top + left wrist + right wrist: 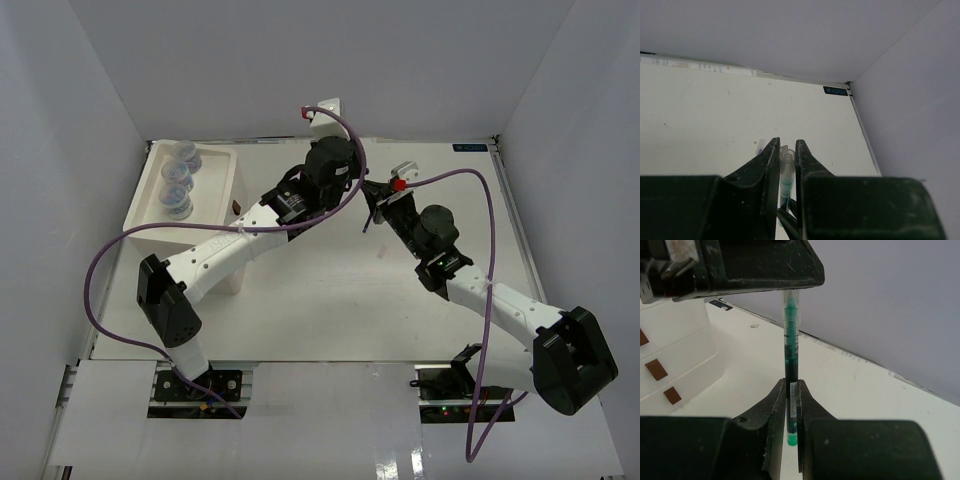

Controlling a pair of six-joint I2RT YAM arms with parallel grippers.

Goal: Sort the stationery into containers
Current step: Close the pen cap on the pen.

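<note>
A green pen with a clear cap is held above the table at the back middle, gripped by both arms. My right gripper is shut on its green lower end. My left gripper is shut on its clear cap end. In the top view the left gripper and the right gripper meet tip to tip. The white box unit stands at the back left. Three clear jars sit in its top tray. No tape rings or other pens are in view.
The box's white drawers with brown knobs show at the left of the right wrist view. White enclosure walls close the table on three sides. A purple cable loops over the right arm.
</note>
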